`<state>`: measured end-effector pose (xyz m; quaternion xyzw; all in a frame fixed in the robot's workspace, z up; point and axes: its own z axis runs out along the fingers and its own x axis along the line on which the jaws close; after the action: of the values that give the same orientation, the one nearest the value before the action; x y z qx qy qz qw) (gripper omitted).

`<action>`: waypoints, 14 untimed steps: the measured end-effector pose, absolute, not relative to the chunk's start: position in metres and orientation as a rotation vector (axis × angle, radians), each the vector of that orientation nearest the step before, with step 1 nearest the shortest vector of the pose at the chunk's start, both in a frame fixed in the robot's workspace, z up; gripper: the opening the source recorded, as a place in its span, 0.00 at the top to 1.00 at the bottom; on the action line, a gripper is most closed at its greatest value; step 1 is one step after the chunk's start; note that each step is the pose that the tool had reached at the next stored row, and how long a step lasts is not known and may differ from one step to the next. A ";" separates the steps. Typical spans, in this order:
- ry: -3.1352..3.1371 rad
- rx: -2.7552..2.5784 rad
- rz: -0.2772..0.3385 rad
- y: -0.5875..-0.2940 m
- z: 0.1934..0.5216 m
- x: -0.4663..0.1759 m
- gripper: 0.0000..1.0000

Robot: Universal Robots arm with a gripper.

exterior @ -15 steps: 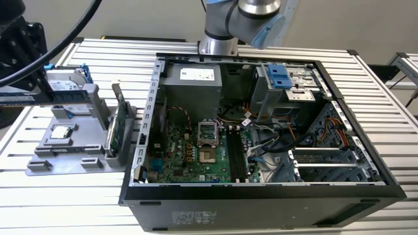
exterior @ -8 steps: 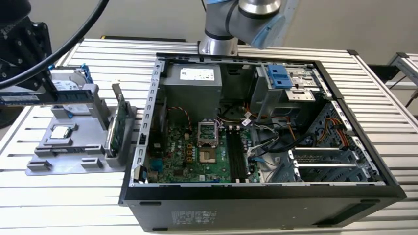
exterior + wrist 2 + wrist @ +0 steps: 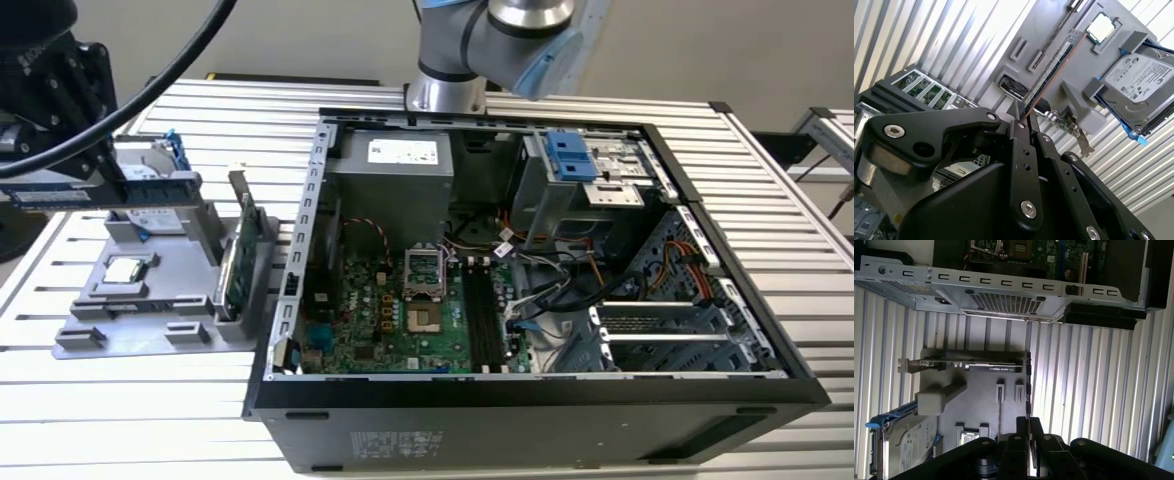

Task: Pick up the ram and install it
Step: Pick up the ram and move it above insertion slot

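Pincer [image 3: 1021, 117] clamped near the middle of the ram [image 3: 1051, 70], we see it poised over the grey holder [image 3: 1081, 75] beside the case [image 3: 534, 425], where that mid-stick grip could let it twist and miss its slot [image 3: 478, 310].

exterior: high, looking down into computer case [image 3: 534, 430] | both wrist views: close, facing grey holder [image 3: 979, 402], shared

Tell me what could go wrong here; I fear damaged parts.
The gripper seems to pinch the ram near its middle, but the long stick could tilt or slip. It hangs over the gray holder, near the upright expansion card; a swing could knock that card.
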<state>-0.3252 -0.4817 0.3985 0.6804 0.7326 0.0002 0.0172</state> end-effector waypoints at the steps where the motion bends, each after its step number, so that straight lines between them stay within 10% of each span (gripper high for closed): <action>1: 2.277 2.115 0.001 -0.481 0.398 -0.325 1.00; 14: 2.277 2.115 0.001 -0.466 0.398 -0.317 1.00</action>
<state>-0.3175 -0.4660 0.3985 0.6804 0.7326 0.0003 0.0172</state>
